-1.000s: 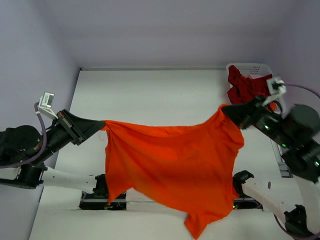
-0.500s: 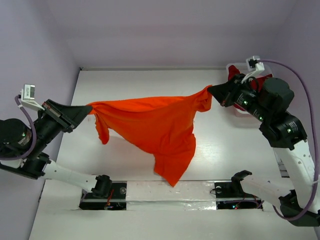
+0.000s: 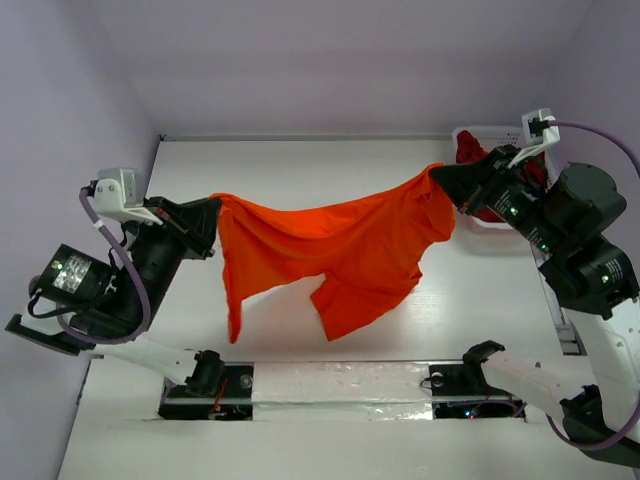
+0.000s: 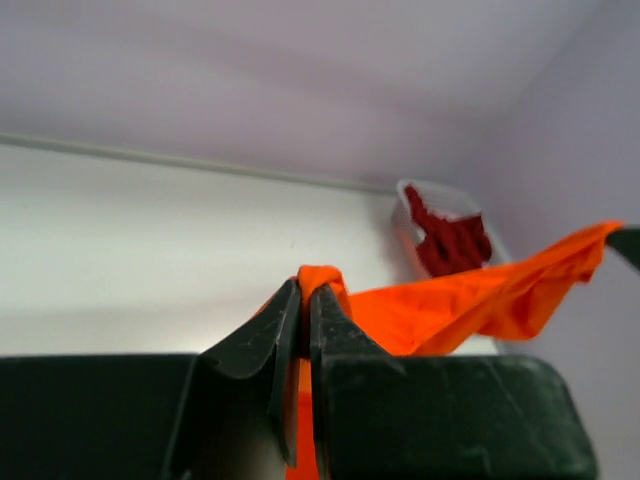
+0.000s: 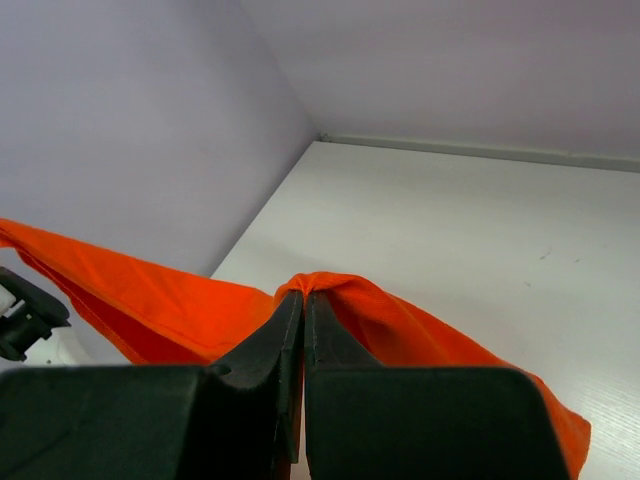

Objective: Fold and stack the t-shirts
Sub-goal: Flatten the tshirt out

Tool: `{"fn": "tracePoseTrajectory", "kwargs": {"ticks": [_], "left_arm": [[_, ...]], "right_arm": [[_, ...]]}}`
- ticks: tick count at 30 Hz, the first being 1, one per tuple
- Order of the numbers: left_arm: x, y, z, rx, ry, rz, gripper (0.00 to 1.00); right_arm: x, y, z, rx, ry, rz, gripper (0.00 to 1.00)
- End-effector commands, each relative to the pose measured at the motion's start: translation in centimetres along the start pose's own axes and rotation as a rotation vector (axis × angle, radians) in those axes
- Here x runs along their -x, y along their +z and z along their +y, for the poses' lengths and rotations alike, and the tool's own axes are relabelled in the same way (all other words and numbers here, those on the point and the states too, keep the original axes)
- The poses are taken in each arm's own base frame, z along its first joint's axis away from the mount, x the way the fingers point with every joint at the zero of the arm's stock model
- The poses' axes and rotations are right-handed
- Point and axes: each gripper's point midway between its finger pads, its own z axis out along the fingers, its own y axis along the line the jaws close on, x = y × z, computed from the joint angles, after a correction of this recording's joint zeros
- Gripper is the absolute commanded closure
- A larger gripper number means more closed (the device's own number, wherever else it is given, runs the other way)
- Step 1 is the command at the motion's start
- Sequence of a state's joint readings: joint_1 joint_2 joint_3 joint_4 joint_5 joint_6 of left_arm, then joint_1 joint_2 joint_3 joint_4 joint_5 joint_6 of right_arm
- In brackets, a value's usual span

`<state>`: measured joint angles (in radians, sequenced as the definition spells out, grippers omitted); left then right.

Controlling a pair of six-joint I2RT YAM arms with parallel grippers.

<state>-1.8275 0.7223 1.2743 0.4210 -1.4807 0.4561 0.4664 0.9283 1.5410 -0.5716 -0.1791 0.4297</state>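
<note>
Lighting bright, flat and diffuse, source not visible. No hard shadows, no glare spots. White bench [image 3: 300,180] close to clipping in the top view, surface detail barely there. Orange t-shirt [image 3: 340,250] heavily saturated, fold detail mostly lost. Left wrist view soft overall: basket [image 4: 425,188] and dark red shirts [image 4: 450,240] out of focus, left pincer [image 4: 303,300] dark with fuzzy edges. Right wrist view sharper; right pincer [image 5: 303,315] near-black, slightly blurred up close.

The top camera looks down from behind the arms over the whole table [image 3: 300,170], each wrist camera sights closely along its fingers [image 4: 250,355] across it, all sharing the orange t-shirt [image 3: 340,245], and the left wrist view apparently catches the blurred basket [image 4: 404,215] too.
</note>
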Motion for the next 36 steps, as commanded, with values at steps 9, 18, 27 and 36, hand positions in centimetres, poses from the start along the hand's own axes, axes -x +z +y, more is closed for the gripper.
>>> {"fn": "tracePoseTrajectory", "kwargs": {"ticks": [9, 18, 27, 36], "left_arm": [[3.4, -0.1, -0.7, 0.054, -0.001, 0.034, 1.0], [2.2, 0.3, -6.7, -0.015, 0.107, -0.011, 1.0], [1.3, 8.2, -14.0, -0.158, 0.133, 0.016, 1.0], [0.3, 12.8, -5.6, -0.04, 0.145, 0.024, 1.0]], "right_arm": [[3.1, -1.4, 2.1, 0.065, -0.036, -0.098, 1.0], [3.4, -2.1, 2.3, 0.067, -0.041, -0.111, 1.0], [3.8, -3.2, 2.6, 0.067, -0.052, -0.122, 1.0], [3.7, -3.4, 2.4, 0.055, -0.073, -0.11, 1.0]]}}
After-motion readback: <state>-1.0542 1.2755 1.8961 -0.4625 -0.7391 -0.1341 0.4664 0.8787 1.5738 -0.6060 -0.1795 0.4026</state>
